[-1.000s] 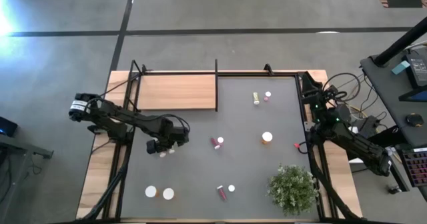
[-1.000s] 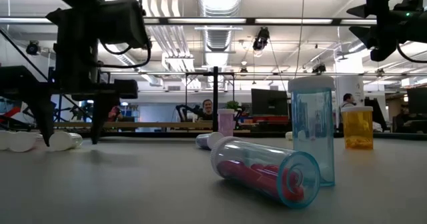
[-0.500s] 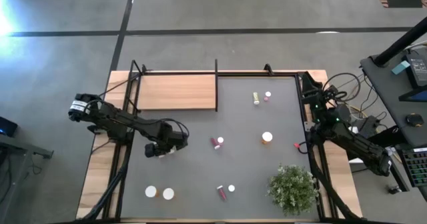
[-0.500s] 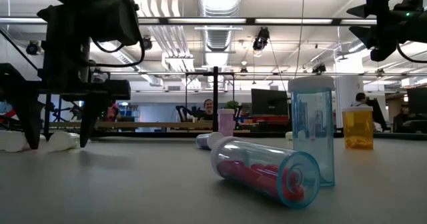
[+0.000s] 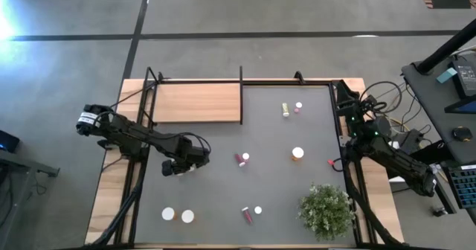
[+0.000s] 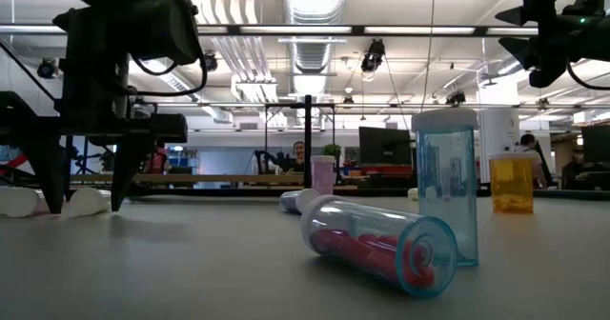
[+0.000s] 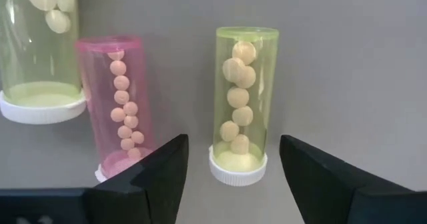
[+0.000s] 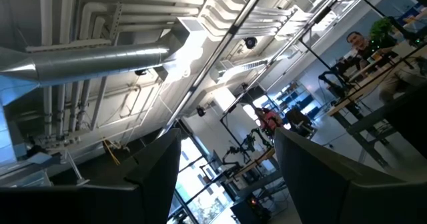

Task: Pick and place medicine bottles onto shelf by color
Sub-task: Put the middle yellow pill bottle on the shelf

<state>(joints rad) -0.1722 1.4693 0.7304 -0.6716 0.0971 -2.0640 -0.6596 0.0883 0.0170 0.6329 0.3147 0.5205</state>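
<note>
Jaws of the left gripper (image 7: 230, 181) are seen spread apart on either side of a yellow-green bottle (image 7: 243, 104) lying on the dark tabletop (image 5: 223, 190), with a gap to each finger, so nothing is held yet; a pink bottle (image 7: 120, 104) lies just beside it and another yellow-green bottle (image 7: 39, 47) beyond that. From above, this gripper (image 5: 182, 164) is placed at about nine o'clock on the table, and the bottles under it are hidden there. The right gripper (image 8: 227, 184) is parked off the table's edge at about three o'clock, its fingers wide apart with only the room's ceiling between them, so it is empty. The shelf (image 5: 197, 103), at about eleven o'clock, is seen bare: no bottle has been placed on it, so the sorting is judged to be at its very start. Left on the tabletop are two small bottles (image 5: 290, 109) at one o'clock, an orange bottle (image 5: 297, 154) at three, a pair near the centre, a pair (image 5: 251, 213) at six, and two white-capped bottles (image 5: 177, 215) at seven, whose body colours cannot be made out from above. A plant (image 5: 325, 210) stands at five o'clock. Nearly everything, perhaps all of it, remains to be done.
</note>
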